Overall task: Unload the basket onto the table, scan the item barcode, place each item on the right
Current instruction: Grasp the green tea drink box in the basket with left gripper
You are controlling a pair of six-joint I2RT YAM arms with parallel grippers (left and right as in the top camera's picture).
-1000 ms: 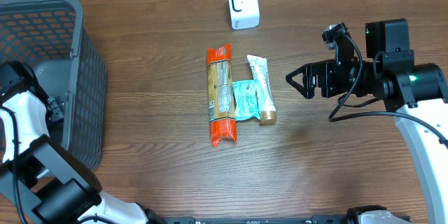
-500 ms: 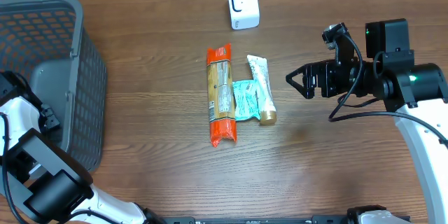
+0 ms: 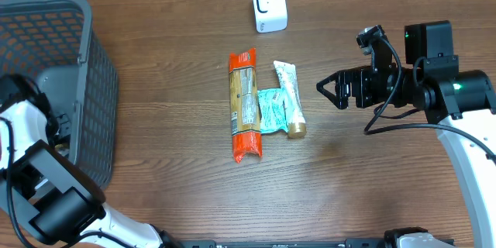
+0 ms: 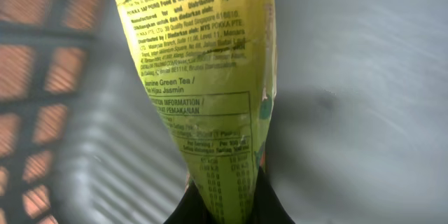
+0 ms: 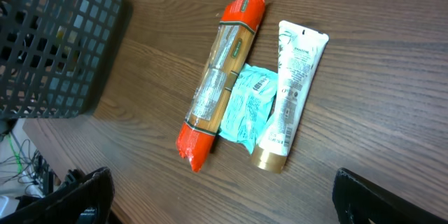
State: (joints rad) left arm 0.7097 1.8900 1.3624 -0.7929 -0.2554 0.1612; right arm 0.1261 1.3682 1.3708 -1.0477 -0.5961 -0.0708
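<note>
Left end effector [image 4: 224,208]: pinched shut on the tea pouch [image 4: 203,77] — down inside the basket [image 3: 54,6].
Pouch: yellow-green, print side up to the wrist camera.
Right end effector [image 3: 325,91]: wide, above the counter [image 3: 372,186], right of the tube [image 3: 289,99].
Counter: pasta [image 3: 245,105], sachet [image 3: 270,111], tube together — scanner [image 3: 269,5] beyond.

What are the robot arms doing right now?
The left fingers are down inside the grey basket, shut on a green tea packet. The right fingers hang open beside a pasta pack, a teal sachet and a tube on the table. The white scanner stands behind them.
</note>
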